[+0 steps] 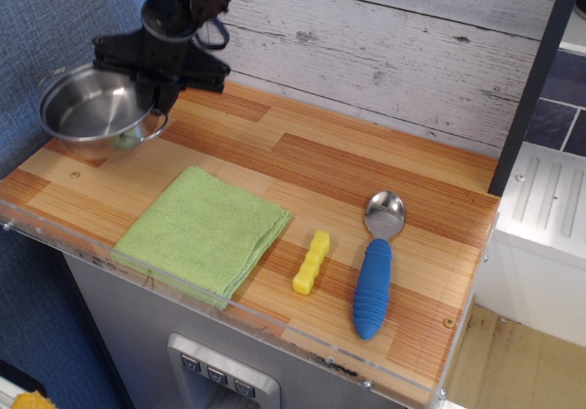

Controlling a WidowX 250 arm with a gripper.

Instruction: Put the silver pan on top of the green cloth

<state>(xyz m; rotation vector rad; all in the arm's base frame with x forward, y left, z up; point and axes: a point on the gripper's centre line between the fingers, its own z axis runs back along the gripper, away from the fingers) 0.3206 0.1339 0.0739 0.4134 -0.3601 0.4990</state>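
The silver pan point(90, 107) is a small shiny steel pot with loop handles. It hangs in the air above the far left of the wooden counter, slightly tilted. My black gripper point(151, 89) is shut on the pan's right rim and holds it up. The green cloth point(203, 231) lies flat near the front left edge of the counter, to the right of and nearer than the pan. Nothing rests on the cloth.
A yellow block point(311, 263) lies right of the cloth. A metal spoon with a blue handle point(375, 276) lies further right. A white plank wall point(385, 43) backs the counter point(302, 166). A clear acrylic lip runs along the counter's front edge.
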